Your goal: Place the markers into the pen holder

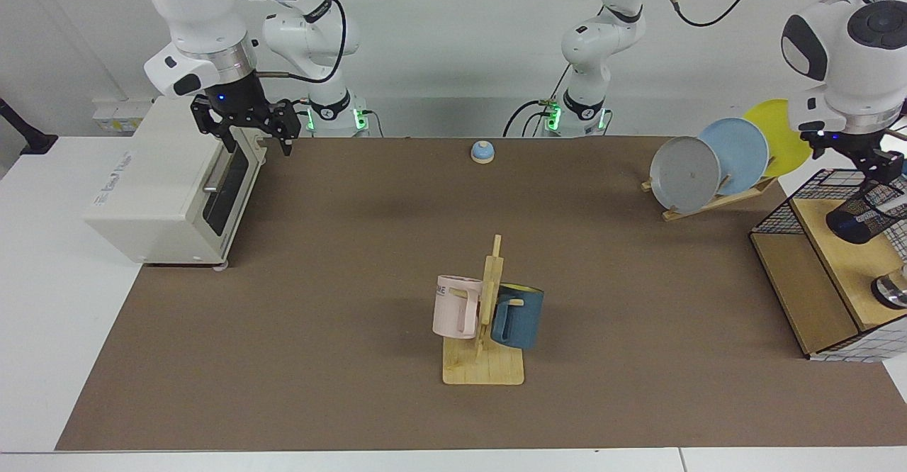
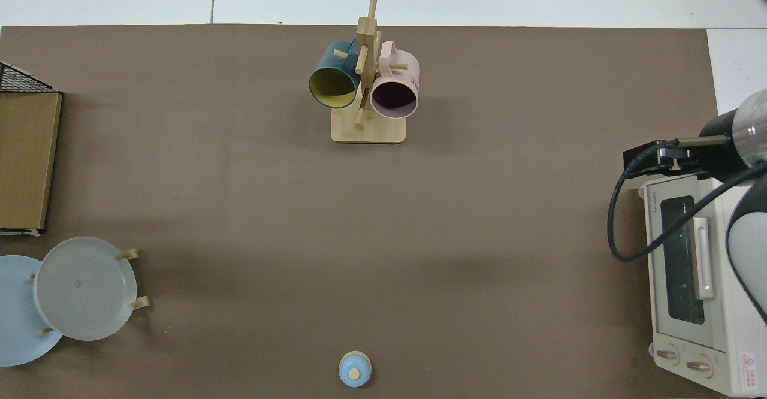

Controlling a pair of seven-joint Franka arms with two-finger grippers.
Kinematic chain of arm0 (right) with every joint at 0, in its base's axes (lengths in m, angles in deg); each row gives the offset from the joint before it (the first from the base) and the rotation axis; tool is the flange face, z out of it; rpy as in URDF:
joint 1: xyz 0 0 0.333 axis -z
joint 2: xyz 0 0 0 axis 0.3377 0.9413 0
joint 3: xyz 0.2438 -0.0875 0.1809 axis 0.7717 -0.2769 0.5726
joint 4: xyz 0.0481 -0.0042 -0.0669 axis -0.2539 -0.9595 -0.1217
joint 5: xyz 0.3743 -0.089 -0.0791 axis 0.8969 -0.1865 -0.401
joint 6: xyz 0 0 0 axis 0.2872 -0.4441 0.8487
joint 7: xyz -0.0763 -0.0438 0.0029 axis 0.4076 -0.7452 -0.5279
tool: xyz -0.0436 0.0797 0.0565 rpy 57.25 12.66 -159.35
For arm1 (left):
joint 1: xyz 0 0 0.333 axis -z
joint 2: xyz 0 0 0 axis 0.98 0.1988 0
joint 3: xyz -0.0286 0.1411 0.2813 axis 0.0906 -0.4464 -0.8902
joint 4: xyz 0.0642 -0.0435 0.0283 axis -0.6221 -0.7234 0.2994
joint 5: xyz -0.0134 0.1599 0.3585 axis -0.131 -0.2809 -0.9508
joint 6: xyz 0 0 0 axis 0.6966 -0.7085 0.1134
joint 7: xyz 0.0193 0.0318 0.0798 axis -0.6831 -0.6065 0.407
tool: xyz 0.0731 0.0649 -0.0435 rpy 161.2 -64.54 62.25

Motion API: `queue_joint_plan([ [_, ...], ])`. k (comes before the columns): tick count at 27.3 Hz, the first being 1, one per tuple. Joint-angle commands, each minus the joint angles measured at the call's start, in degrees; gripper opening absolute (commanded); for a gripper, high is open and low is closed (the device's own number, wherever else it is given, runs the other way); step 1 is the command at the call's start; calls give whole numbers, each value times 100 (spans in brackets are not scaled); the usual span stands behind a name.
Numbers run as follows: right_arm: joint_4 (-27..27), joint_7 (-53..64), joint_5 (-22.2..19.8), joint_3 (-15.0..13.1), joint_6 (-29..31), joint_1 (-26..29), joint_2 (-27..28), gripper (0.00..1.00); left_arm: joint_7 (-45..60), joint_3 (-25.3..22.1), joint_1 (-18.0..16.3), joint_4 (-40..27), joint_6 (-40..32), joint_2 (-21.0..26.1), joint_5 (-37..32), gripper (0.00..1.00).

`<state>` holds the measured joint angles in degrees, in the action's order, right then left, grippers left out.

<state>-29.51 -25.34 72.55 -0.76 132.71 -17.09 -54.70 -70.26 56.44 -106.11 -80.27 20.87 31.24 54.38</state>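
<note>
Hanging at the right edge of the facing view, the left gripper [image 1: 877, 174] sits just above the tilted pen holder [image 1: 866, 212] on the wooden shelf [image 1: 843, 259]; its fingers are open, and the marker cannot be made out. Upper left, the right gripper [image 1: 256, 147] waits with fingers apart beside the toaster oven [image 1: 156, 188]. Brown mat [image 1: 354, 281] lies broadly open.

A brown mat [image 1: 354, 259] is covering the white surface [image 1: 42, 302]; grey [image 1: 684, 174], blue [image 1: 737, 153] and yellow plates [image 1: 783, 132] are showing beside a black mesh pen holder [image 1: 861, 213]; pink [image 1: 457, 307] and teal mugs [image 1: 517, 316] are hanging.
</note>
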Motion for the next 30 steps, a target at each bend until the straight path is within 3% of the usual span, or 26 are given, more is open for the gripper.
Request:
queue_joint_plan([
  [1,-90,-98,104,13,94,34,-90,100,1388,48,16,-5,-477,-230,977,100],
  [8,-89,-98,104,13,94,34,-90,100,3358,592,42,-31,-917,-248,1681,100],
  [11,-90,-98,104,13,94,34,-90,100,4420,804,42,-66,-935,-265,2173,100],
  [19,-98,-90,104,13,94,34,-90,100,6487,1340,42,-102,-786,-301,2710,100],
  [26,-90,-90,104,13,94,34,-90,100,7174,1340,-19,-66,-803,-748,3483,100],
  [30,-98,-89,104,13,94,34,-90,100,7236,1367,42,-75,-952,-951,3537,100],
])
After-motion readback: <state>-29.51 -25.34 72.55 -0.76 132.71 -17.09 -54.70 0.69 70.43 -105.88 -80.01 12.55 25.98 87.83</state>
